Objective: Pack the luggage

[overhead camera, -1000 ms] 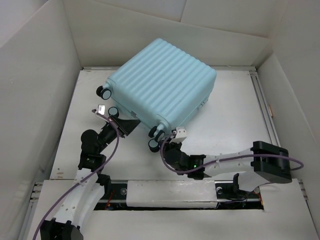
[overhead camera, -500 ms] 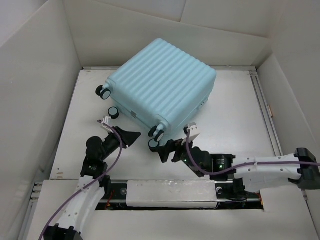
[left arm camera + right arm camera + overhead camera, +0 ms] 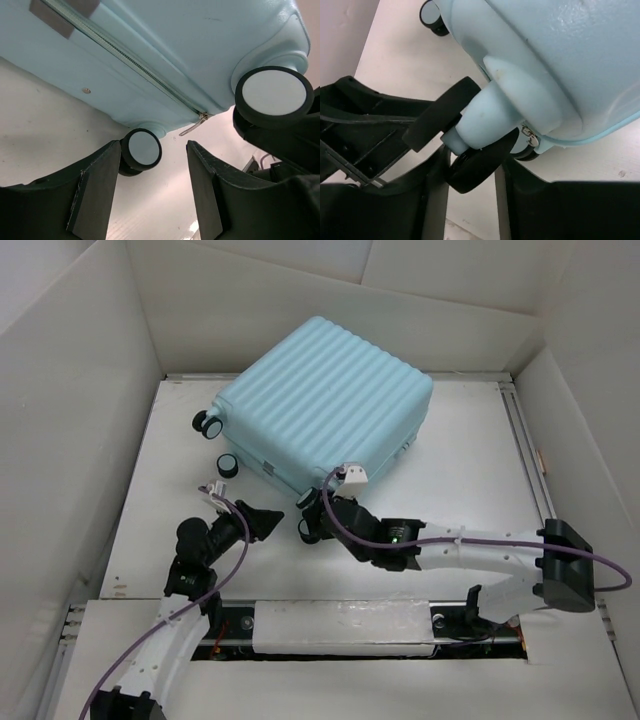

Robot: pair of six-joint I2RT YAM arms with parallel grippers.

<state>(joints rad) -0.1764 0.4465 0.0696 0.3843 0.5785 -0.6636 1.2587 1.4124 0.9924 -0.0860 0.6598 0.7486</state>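
The luggage [image 3: 330,400] is a light-blue ribbed suitcase lying closed and askew at the back of the table; its zipper [image 3: 150,80] runs shut along the side. My right gripper [image 3: 312,523] is at its near corner. In the right wrist view that gripper [image 3: 470,170] is shut on a black caster wheel [image 3: 480,167] under the luggage shell [image 3: 570,60]. My left gripper [image 3: 268,520] stands open just left of that corner. Nothing lies between its fingers [image 3: 100,190]; another caster wheel [image 3: 142,149] sits just beyond its left fingertip.
White walls [image 3: 80,440] box in the table [image 3: 460,480] on three sides. A metal rail [image 3: 530,450] runs along the right edge. Two more caster wheels [image 3: 210,423] stick out at the luggage's left side. Purple cables trail off both wrists.
The left gripper has opened and drawn back a little from the luggage. The right gripper pulled away, opened wide, then came back and closed on the near corner wheel.
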